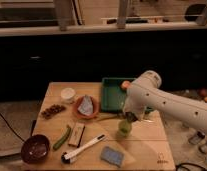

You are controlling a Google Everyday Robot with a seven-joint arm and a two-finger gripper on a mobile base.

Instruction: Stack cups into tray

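Observation:
The pale green plastic cup point(124, 129) stands upright on the wooden table, a little in front of the dark green tray point(111, 95). My gripper point(128, 118) hangs from the white arm point(157, 97) right above the cup's rim, close to it or touching it. The tray sits at the table's back middle, with a small orange object point(125, 85) at the middle of its back side. The arm covers the tray's right part. The dark grey metal cup is not in view.
An orange plate point(86, 108) with a grey-blue item lies left of the tray, and a small white cup point(68, 94) stands behind it. A dark red bowl point(36, 148), a green vegetable point(62, 138), a white-handled tool point(84, 148) and a blue sponge point(112, 156) lie in front.

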